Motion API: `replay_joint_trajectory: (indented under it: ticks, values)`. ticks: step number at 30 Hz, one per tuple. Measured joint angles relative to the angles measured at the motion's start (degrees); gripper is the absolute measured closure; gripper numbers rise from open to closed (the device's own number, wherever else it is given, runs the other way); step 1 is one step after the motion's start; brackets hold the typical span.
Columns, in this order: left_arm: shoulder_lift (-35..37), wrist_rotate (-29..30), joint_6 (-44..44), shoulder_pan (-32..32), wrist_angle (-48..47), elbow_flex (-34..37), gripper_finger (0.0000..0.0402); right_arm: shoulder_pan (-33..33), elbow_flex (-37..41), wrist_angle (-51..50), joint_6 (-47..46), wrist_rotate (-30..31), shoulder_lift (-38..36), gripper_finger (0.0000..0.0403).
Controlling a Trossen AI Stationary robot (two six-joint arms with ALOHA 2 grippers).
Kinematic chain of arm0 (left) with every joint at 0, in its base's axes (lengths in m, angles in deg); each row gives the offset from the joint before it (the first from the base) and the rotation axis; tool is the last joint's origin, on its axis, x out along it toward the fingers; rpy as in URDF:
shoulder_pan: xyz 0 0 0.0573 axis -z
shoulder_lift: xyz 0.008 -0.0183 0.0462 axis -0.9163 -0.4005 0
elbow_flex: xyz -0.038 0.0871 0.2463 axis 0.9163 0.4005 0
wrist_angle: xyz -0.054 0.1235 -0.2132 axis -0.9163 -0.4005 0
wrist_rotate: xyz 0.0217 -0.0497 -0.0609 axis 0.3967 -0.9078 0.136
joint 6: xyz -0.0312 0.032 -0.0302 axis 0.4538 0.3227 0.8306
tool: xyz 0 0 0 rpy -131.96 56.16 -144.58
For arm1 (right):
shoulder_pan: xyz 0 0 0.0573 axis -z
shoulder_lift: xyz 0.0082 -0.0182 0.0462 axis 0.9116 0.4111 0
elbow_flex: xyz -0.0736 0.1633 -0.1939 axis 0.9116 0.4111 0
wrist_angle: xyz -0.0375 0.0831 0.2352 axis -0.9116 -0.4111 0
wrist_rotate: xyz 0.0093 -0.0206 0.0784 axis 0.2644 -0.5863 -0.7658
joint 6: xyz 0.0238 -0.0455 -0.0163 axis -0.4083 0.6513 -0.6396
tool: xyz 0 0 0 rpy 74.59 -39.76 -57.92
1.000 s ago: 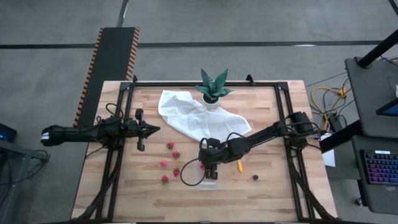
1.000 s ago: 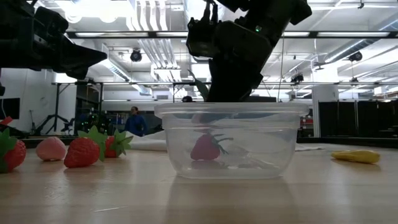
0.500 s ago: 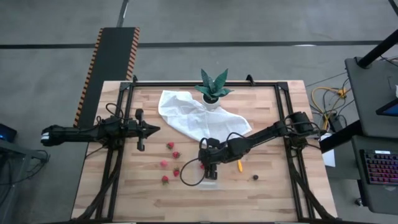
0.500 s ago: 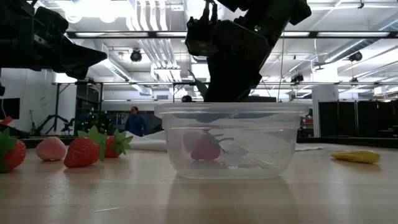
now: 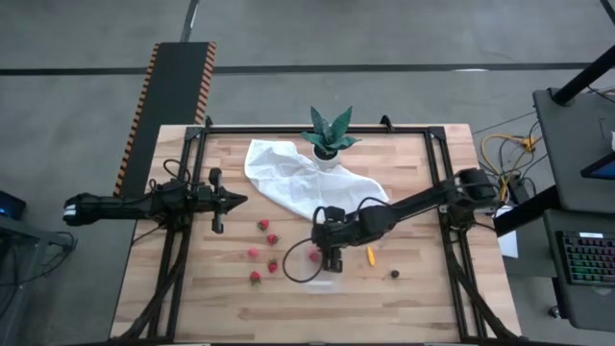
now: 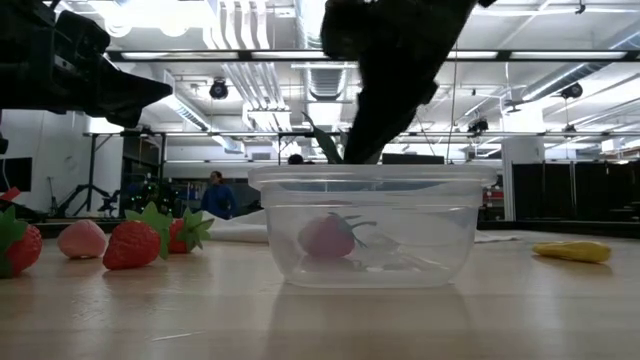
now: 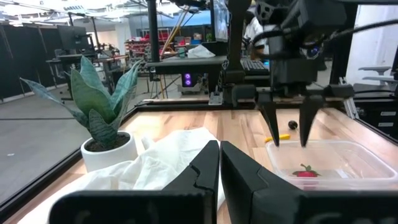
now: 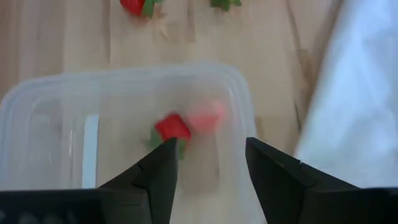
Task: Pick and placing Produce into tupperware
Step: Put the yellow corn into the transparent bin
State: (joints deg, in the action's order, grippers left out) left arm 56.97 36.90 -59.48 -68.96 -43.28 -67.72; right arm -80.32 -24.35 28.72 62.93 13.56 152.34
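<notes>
Your right pincer has spread open, dropping a red strawberry piece into the clear plastic tupperware, lower centre; left pincer shut.

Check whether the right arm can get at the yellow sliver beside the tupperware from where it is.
Probably yes. The right gripper hangs open above the tupperware, holding nothing, and the yellow sliver lies just beside the container on bare table with nothing over it.

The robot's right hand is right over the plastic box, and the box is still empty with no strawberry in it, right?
Not quite. The right hand is over the plastic box, but the box isn't empty: a red strawberry already lies inside it. The right wrist view shows it best.
</notes>
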Motion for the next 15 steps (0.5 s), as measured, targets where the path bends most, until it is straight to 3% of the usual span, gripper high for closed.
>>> replay_joint_trajectory:
  ticks: [6,15]
  values:
    - [-0.01,0.00,0.00,0.01,-0.04,0.00,0.0402,-0.35,0.08,-12.43,-3.91,0.10,-5.30,0.0225]
    - [-0.01,0.00,0.00,0.00,-0.11,0.00,0.0402,-4.93,1.18,-23.20,-12.76,7.11,-14.95,0.0228]
